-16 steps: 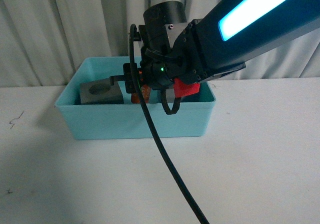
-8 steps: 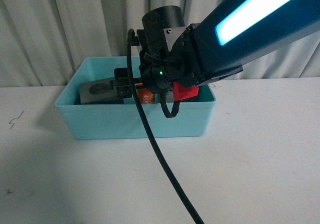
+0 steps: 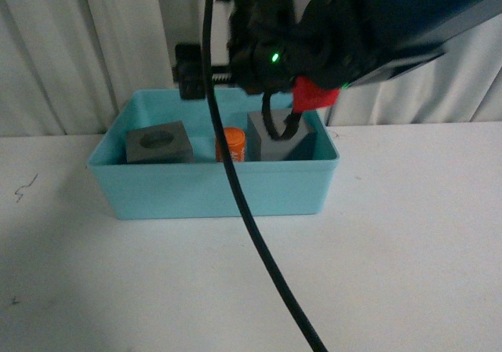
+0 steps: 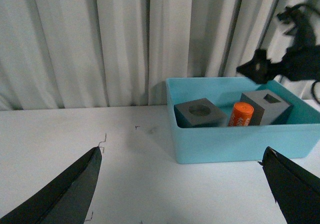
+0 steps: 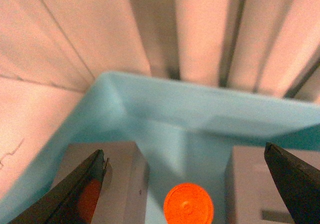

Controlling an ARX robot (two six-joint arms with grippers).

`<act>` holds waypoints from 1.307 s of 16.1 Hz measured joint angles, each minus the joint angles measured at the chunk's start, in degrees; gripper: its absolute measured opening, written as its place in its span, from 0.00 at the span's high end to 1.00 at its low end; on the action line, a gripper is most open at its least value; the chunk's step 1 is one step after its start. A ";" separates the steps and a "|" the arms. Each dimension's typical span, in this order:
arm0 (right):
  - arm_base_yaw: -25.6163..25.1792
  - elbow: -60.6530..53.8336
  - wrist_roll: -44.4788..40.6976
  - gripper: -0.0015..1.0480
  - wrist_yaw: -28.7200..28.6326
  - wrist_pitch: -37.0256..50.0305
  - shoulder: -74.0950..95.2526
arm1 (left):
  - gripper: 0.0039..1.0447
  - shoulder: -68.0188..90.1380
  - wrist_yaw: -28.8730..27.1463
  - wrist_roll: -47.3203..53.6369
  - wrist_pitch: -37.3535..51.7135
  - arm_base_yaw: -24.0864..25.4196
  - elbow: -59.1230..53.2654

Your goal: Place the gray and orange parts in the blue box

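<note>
My right fingers [image 5: 185, 169] hang spread and empty above the blue box [image 3: 212, 191], where both gray cubes [image 3: 159, 144] flank the upright orange cylinder [image 3: 230, 144] (all delivered, I judge); left fingers [image 4: 182, 186] wait open over the table [image 4: 75, 134].

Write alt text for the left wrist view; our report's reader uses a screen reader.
A turquoise box on a white table holds two gray cubes with an orange cylinder standing between them. The left gripper's open dark fingers frame the foreground, curtains behind.
</note>
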 joint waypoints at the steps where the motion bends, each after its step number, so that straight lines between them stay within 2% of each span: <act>1: -1.16 -4.48 -0.52 0.06 0.15 2.67 -5.44 | 0.06 0.00 -0.02 0.00 0.02 0.00 0.00; 2: -2.80 -9.99 -0.87 0.06 0.87 5.09 -11.78 | 0.06 0.00 -0.02 0.00 0.02 0.00 0.00; 4: -8.48 -28.41 -1.09 0.06 4.17 8.59 -29.75 | 0.06 0.00 -0.02 0.00 0.02 0.00 0.00; 7: -15.34 -56.61 2.67 0.06 11.93 0.15 -54.88 | 0.06 0.00 -0.02 0.00 0.02 0.00 0.00; 9: -13.86 -72.11 9.29 0.06 16.90 -11.82 -73.22 | 0.06 0.00 -0.02 0.00 0.02 0.00 0.00; 10: -13.18 -75.38 11.26 0.06 16.79 -14.36 -77.66 | 0.06 0.00 -0.02 0.00 0.02 0.00 0.00; 11: -13.44 -75.78 12.00 0.07 17.00 -10.78 -77.85 | 0.06 0.00 -0.02 0.00 0.04 0.00 0.00; 12: -14.84 -80.89 7.26 0.18 14.75 8.26 -76.24 | 0.06 0.00 0.09 0.02 0.02 0.00 0.00; 13: -16.96 -90.38 -2.03 0.41 12.28 25.00 -79.73 | 0.06 0.00 -0.13 0.00 0.09 0.00 0.00; 14: -20.11 -92.24 -5.62 0.77 9.14 23.65 -88.02 | 0.06 0.00 -0.04 0.00 0.04 0.00 0.00; 17: -21.59 -94.23 -6.49 0.98 7.78 20.26 -92.61 | 0.06 0.00 -0.04 0.00 0.04 0.00 0.00; 18: -23.26 -94.47 -6.45 0.98 5.18 18.91 -94.84 | 0.06 0.00 -0.04 0.00 0.04 0.00 0.00; 19: -26.88 -96.21 -6.47 0.98 2.78 22.21 -95.14 | 0.06 0.00 -0.07 0.00 0.04 0.00 0.00; 21: -27.32 -97.11 -6.51 0.98 2.16 17.38 -98.07 | 0.06 0.00 -0.02 0.02 0.02 0.00 0.00</act>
